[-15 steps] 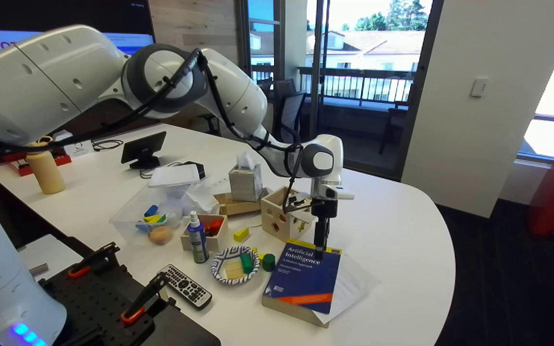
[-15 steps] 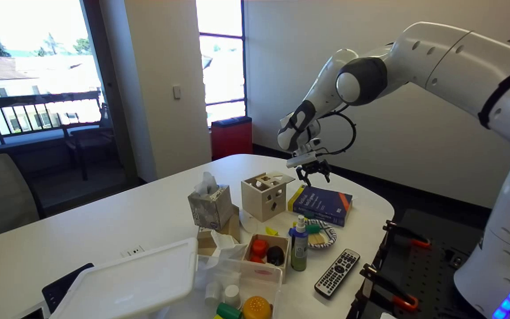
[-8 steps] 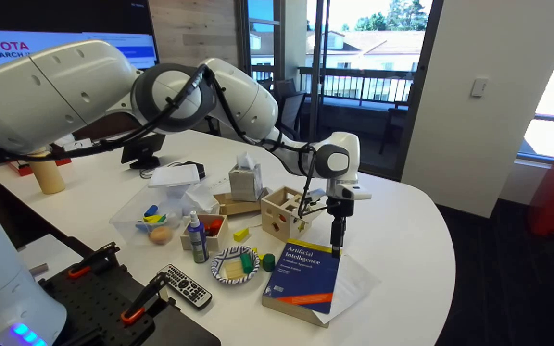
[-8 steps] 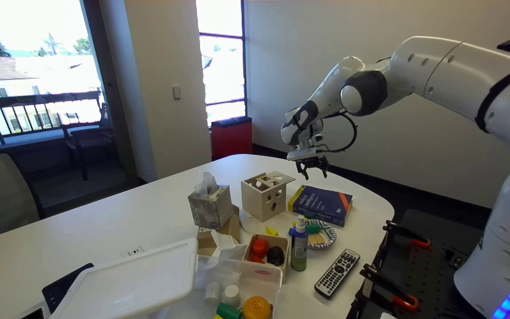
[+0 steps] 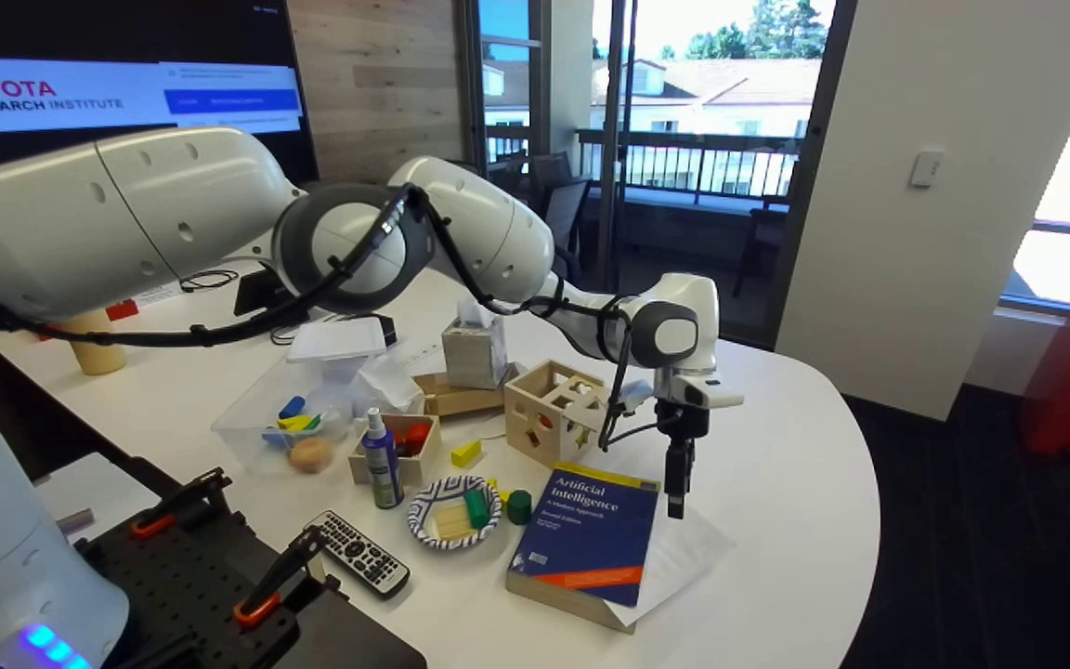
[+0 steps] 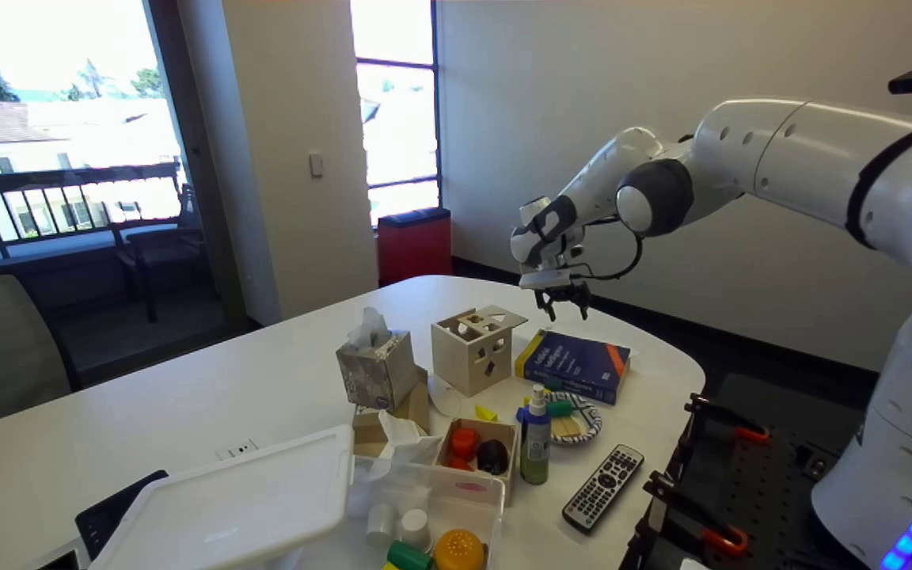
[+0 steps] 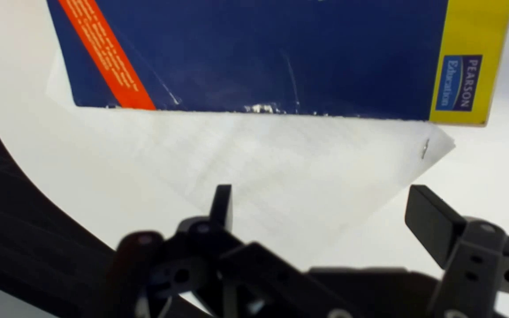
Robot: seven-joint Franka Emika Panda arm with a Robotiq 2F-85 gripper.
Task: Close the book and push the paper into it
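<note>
Your fingers (image 7: 433, 223) stand spread apart near the paper (image 7: 290, 159), beside the book (image 5: 586, 534). You see the book lying closed on the desk (image 5: 776, 483), with the paper partly beneath its front cover (image 7: 254, 57) and projecting past the long edge nearest the fingers.

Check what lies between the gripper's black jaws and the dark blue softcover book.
The thin white paper sheet, sticking out from the book, covers most of that stretch in the wrist view.

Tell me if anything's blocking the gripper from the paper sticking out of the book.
Nothing visible: in the wrist view, the open gripper faces the exposed part of the paper, with no object between. The book hides the rest.
</note>
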